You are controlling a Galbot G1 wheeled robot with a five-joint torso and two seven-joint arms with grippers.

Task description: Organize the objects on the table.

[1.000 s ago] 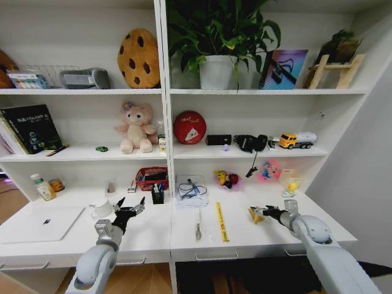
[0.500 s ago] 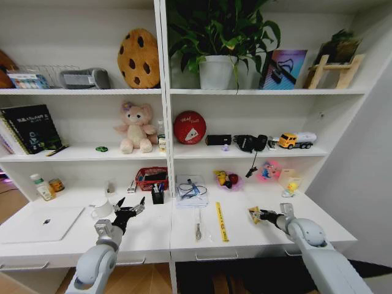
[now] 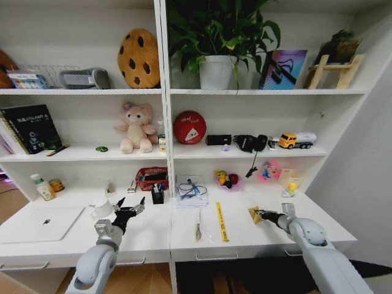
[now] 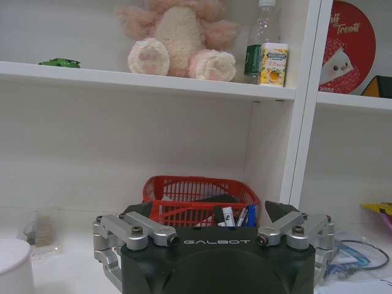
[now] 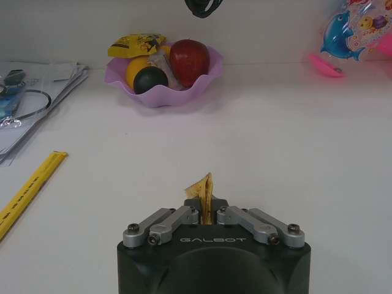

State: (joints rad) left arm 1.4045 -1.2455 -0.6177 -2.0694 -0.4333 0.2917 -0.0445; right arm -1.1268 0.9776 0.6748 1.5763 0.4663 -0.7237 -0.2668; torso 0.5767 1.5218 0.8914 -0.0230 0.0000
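The right tool (image 5: 207, 205) clamped a crumpled yellow paper scrap (image 5: 203, 188) above the white counter (image 3: 263, 236); the left tool (image 3: 127, 209) hovered with its fingers apart.

White table (image 3: 153, 236), shelf unit rising behind. I take the yellow ruler (image 3: 221, 222) as landmark: metal tool (image 3: 198, 229) just left, papers (image 3: 191, 191) beyond, red basket (image 3: 151, 178) farther left, silver laptop (image 3: 44, 223) far left, purple fruit bowl (image 5: 164, 92) behind it.

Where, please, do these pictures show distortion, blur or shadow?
Head view: wide-angle bending of the shelf uprights toward the edges. Left wrist view: the claw body close up looks soft, the bear sharper. Right wrist view: soft shadow under the bowl.
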